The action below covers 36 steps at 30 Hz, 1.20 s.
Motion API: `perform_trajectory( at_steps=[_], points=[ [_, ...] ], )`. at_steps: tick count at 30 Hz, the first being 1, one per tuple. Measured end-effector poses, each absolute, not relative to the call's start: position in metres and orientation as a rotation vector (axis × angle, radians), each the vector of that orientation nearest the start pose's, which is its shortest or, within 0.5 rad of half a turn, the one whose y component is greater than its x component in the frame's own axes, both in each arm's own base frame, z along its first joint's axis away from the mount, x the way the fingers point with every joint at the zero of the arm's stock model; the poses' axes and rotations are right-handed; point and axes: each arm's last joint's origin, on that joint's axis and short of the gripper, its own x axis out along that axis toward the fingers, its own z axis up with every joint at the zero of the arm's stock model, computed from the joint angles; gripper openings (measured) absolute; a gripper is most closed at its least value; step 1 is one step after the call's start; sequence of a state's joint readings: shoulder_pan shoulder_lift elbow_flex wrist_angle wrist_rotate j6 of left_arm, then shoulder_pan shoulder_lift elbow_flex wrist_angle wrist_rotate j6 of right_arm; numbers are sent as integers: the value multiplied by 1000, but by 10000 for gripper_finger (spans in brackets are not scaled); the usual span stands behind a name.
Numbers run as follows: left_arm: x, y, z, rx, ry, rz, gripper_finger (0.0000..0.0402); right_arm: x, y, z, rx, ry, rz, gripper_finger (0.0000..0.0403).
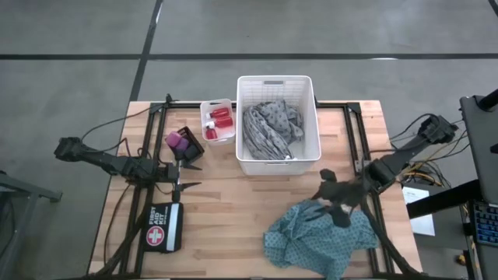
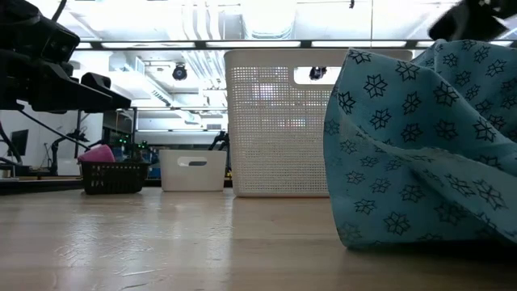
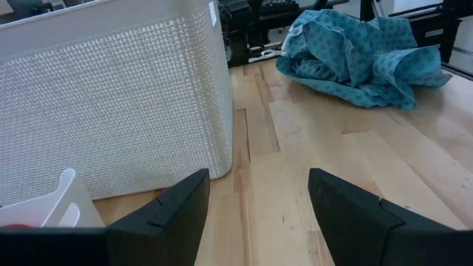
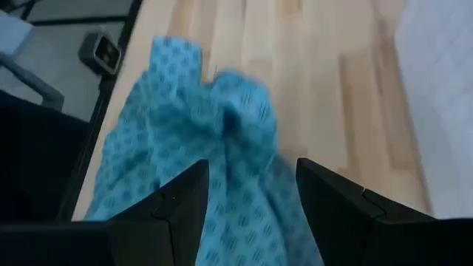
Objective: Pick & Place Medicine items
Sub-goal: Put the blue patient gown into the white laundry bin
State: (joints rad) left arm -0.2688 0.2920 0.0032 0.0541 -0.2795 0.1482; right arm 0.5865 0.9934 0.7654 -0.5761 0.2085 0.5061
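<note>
Right tool (image 1: 330, 198) hung with fingers apart directly above the teal cloth (image 1: 319, 237) heaped on the bench, gripping nothing, nearer it than the left tool (image 1: 180, 175), also parted, beside the white basket (image 1: 276, 85).

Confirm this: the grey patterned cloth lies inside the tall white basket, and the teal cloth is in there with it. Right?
Not quite. The grey patterned cloth is in the tall white basket, but the teal cloth lies outside it on the table, under the right gripper. The high view shows this.
</note>
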Motion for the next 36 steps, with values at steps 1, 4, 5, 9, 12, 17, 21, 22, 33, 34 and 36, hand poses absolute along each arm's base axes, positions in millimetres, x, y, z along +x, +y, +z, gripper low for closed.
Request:
perform_trajectory(
  at_steps=[1,4,5,9,12,17,21,22,33,34,36],
  points=[
    [110,-22,145,211,227,-6,236,163,105,256,179,835,152,201],
    [110,-22,145,211,227,-6,236,158,111,250,261,910,106,201],
    [110,-22,145,211,227,-7,236,156,113,248,284,932,94,201],
    [110,-22,145,211,227,-6,236,150,122,240,338,1021,64,201],
    [110,-22,145,211,227,-6,236,145,130,235,403,1118,75,201],
    [110,-22,145,211,227,-6,236,139,141,226,476,1236,47,201],
    [110,-22,145,211,227,-6,236,134,141,219,487,1321,-36,201],
    [110,-22,145,211,227,-6,236,132,141,218,489,1338,-53,201],
    [110,-22,145,211,227,-6,236,133,141,217,590,1333,-154,201],
    [110,-22,145,211,227,-6,236,132,141,218,607,1330,-170,201],
    [110,-22,145,211,227,-6,236,132,140,217,650,1332,-214,201]
  ],
)
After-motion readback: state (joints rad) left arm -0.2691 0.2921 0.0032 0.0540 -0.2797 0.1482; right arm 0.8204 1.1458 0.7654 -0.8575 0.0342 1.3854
